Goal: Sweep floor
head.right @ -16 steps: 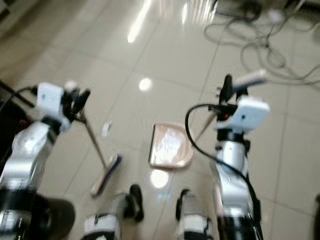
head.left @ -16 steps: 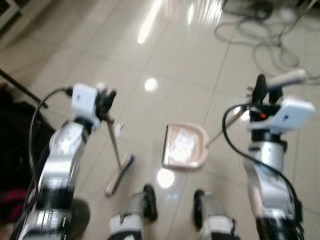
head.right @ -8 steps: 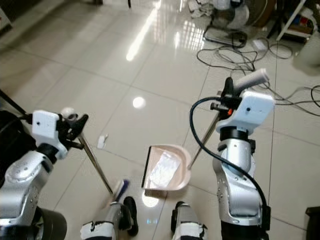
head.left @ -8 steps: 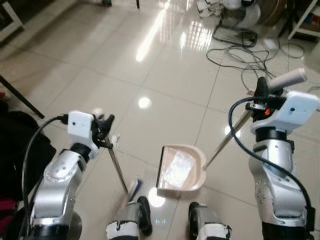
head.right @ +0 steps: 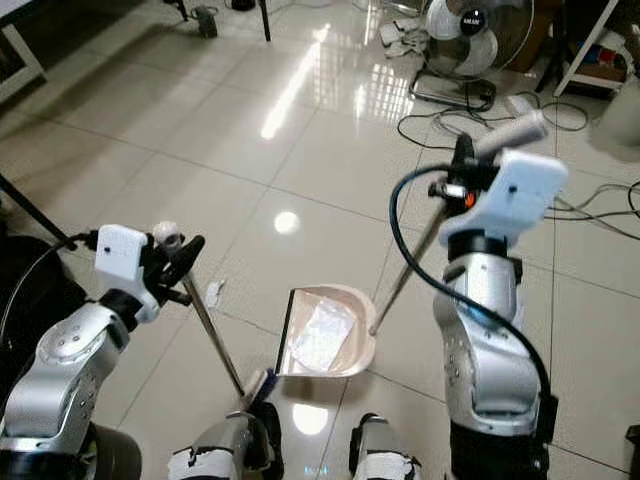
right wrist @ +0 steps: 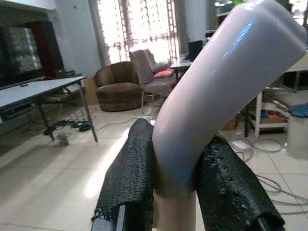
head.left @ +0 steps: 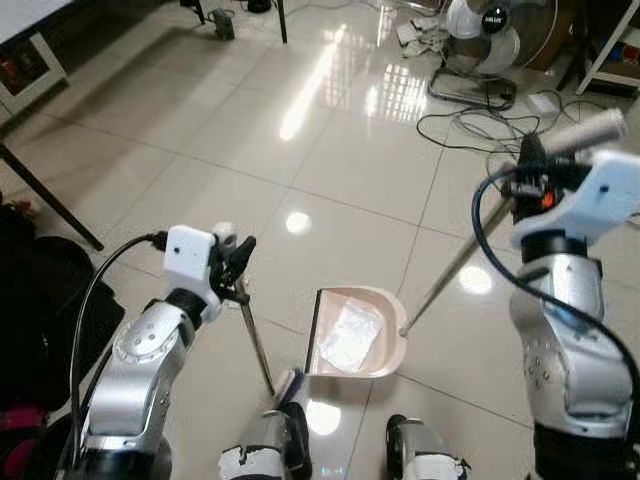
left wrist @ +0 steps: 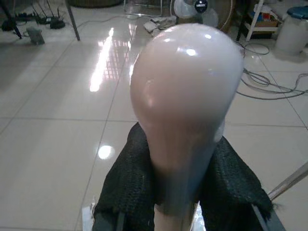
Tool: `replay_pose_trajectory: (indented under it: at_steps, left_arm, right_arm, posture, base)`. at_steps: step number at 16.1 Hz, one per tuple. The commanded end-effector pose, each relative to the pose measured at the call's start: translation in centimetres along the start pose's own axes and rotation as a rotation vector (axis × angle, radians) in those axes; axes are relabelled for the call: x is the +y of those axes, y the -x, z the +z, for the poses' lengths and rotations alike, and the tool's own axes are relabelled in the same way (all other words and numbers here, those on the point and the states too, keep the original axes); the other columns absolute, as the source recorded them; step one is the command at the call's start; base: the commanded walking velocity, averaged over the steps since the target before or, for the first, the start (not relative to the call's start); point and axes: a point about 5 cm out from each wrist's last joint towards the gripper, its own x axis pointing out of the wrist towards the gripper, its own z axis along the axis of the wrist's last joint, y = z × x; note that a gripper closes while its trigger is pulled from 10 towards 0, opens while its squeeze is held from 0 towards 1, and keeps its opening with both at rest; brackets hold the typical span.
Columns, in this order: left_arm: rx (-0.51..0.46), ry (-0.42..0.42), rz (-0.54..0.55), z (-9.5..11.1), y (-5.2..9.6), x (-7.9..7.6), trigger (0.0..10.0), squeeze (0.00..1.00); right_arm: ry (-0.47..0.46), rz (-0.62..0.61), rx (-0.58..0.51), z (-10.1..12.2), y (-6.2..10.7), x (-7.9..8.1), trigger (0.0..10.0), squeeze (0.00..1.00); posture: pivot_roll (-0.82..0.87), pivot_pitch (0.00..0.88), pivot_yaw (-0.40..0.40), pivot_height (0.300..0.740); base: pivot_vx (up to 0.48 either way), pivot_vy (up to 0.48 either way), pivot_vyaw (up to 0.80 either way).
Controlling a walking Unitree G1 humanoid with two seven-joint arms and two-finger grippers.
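My left gripper (head.left: 237,268) pinches the broom handle (head.left: 256,345) — brush head (head.left: 289,384) near my feet. My right gripper (head.right: 463,168) clamps the dustpan handle (head.right: 408,268); dustpan (head.left: 355,334) rests on the tiles, holding what looks like crumpled plastic (head.left: 350,332).

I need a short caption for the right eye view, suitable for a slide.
Humanoid robot holds a broom in its left gripper and a dustpan with white debris in its right gripper on a glossy tiled floor.

Floor (head.left: 330,170) glossy tile, mirror glare. Dustpan (head.left: 372,310) smooth pink plastic; crumpled paper (head.left: 350,335) inside. Broom handle (left wrist: 185,110) shiny plastic.
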Motion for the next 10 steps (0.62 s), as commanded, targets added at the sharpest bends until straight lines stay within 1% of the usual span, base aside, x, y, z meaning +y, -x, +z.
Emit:
replay_pose_trajectory:
  at_steps: [1, 2, 3, 5, 8, 10]
  left_arm:
    - [0.003, -0.001, -0.004, 0.1, -0.3, -0.2, 10.0, 0.0]
    - [0.0, -0.001, -0.004, 0.2, -0.4, -0.3, 10.0, 0.0]
    - [-0.001, -0.017, -0.006, 0.3, -0.5, -0.4, 10.0, 0.0]
    - [0.014, -0.043, -0.013, 0.3, -0.5, -0.5, 10.0, 0.0]
    - [0.013, -0.033, -0.012, 0.2, -0.4, -0.6, 10.0, 0.0]
    - [0.038, -0.033, -0.007, -0.3, 0.0, -0.4, 10.0, 0.0]
  right_arm:
    - [-0.022, 0.023, -0.057, 1.9, -0.3, 0.0, 10.0, 0.0]
    - [-0.028, 0.036, -0.051, 2.0, -0.4, 0.1, 10.0, 0.0]
    - [-0.047, 0.07, -0.024, 2.2, -0.6, 0.3, 10.0, 0.0]
    - [-0.048, 0.108, -0.013, 2.4, -0.8, 0.6, 10.0, 0.0]
    - [-0.043, 0.136, -0.013, 2.6, -0.9, 0.9, 10.0, 0.0]
    - [-0.054, 0.143, -0.011, 2.9, -1.0, 1.0, 10.0, 0.0]
  posture:
    - [-0.16, 0.131, 0.068, 0.74]
    - [-0.16, 0.132, 0.063, 0.74]
    - [-0.15, 0.134, 0.058, 0.74]
    - [-0.15, 0.135, 0.059, 0.74]
    - [-0.14, 0.126, 0.062, 0.74]
    - [-0.15, 0.126, 0.058, 0.74]
  base:
    - [0.0, 0.0, 0.0]
    - [0.0, 0.0, 0.0]
    - [0.0, 0.0, 0.0]
    - [0.0, 0.0, 0.0]
    - [0.0, 0.0, 0.0]
    - [0.0, 0.0, 0.0]
